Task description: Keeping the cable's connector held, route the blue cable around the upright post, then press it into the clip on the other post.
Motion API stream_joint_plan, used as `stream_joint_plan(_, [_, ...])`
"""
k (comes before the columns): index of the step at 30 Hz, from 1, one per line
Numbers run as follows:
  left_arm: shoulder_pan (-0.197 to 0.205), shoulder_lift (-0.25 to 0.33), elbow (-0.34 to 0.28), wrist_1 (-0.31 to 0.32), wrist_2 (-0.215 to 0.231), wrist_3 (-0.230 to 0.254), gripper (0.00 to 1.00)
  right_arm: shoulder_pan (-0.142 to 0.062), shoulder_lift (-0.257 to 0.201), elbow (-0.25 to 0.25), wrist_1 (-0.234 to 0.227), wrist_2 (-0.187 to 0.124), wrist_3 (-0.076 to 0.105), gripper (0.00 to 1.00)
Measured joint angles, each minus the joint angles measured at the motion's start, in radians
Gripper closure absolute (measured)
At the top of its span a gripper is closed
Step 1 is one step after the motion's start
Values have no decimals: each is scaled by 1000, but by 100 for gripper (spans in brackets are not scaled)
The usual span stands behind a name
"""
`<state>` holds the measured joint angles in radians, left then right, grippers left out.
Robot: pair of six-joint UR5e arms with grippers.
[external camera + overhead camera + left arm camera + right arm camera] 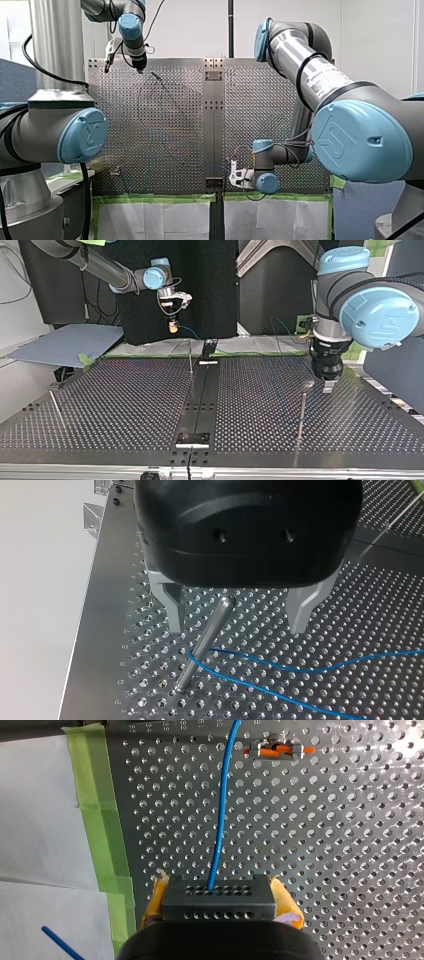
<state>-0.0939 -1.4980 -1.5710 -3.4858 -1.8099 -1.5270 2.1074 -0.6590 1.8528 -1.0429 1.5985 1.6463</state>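
Looking at the room first: the perforated table is mostly bare plate in the top view, with wide open stretches either side of the dark centre strip; a thin rod stands just left of that strip toward the far side; a second rod stands near the left edge. Green tape lines the table's edge right beside my right gripper, with white sheet past it.

The upright post sits close to the plate's side edge in the left wrist view; the blue cable hooks round it about midway up, and both strands run off over the plate on the same side. My left gripper hangs right over the post, metal fingers spread wide, one each side of the post's top, gripping nothing and well above the cable. In the top view that arm drops almost straight down at the right.

My right arm reaches in nearly level from the top view's upper left, its gripper pointing down, held off the plate above the taped far edge. Its yellow pads are pressed onto the black connector; the cable leaves the connector and runs straight ahead, passing just beside a small clip with orange parts, not in it.
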Motion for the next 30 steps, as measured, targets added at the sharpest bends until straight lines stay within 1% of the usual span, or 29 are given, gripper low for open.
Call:
stream_joint_plan(4, [-3,-1,0,8,2,19,0,0,0,0,-1,0,1,100])
stream_joint_plan(13, [-22,-29,3,17,3,106,0,-4,0,0,1,0,2,100])
stream_joint_plan(16, [-40,-48,19,25,-3,133,0,-4,0,0,2,0,2,100])
stream_joint_plan(23, [-104,-112,80,81,-56,199,0,-5,0,0,4,0,2,100])
stream_joint_plan(30, [-164,-172,99,116,-71,251,0,-5,0,0,1,0,3,100])
